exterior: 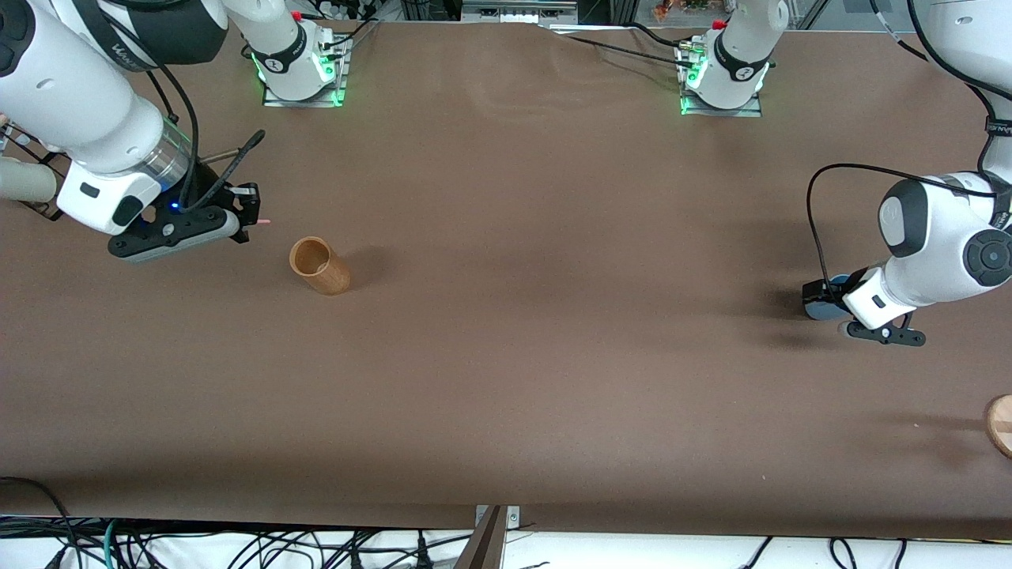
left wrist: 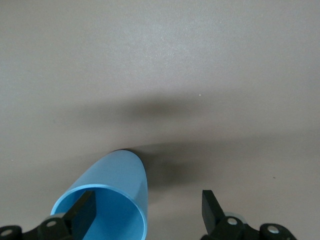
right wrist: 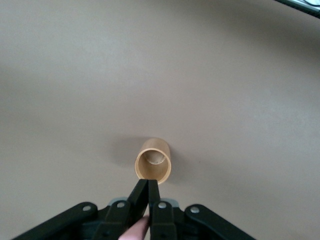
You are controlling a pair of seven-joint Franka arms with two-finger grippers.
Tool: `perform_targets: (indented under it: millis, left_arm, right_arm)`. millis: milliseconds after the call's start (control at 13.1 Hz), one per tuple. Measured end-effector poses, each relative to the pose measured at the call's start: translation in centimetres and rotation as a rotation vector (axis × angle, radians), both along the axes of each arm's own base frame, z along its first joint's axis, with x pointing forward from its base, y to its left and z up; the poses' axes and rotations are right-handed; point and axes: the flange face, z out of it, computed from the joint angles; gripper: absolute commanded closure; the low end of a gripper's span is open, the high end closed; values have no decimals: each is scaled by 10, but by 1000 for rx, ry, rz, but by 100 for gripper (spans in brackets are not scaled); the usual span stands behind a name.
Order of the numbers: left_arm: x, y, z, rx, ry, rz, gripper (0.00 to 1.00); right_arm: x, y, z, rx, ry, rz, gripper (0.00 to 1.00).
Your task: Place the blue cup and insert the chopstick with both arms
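The blue cup [exterior: 827, 307] sits near the left arm's end of the table, mostly hidden under the left arm's hand. In the left wrist view the cup [left wrist: 112, 187] shows its open mouth. My left gripper [left wrist: 147, 207] is open, with one finger inside the cup's mouth and the other outside it, apart from the wall; it also shows in the front view [exterior: 821, 297]. My right gripper [exterior: 251, 213] is shut on the pink chopstick [exterior: 264, 222], whose tip pokes out toward the brown cylinder. In the right wrist view the chopstick [right wrist: 139, 228] shows between the closed fingers of the gripper [right wrist: 148, 183].
A brown wooden cylinder holder [exterior: 319, 266] stands upright and open near the right gripper, a little nearer to the front camera; it also shows in the right wrist view [right wrist: 153, 165]. A round wooden piece [exterior: 1001, 424] lies at the table edge by the left arm's end.
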Motion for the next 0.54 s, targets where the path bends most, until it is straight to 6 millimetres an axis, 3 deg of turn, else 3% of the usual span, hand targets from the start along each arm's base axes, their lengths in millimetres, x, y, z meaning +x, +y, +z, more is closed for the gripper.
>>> perform_targets:
  millis: [536]
  left_arm:
    - [-8, 0, 11, -3, 54, -2, 6]
  right_arm:
    - [-8, -5, 8, -21, 21, 0, 100]
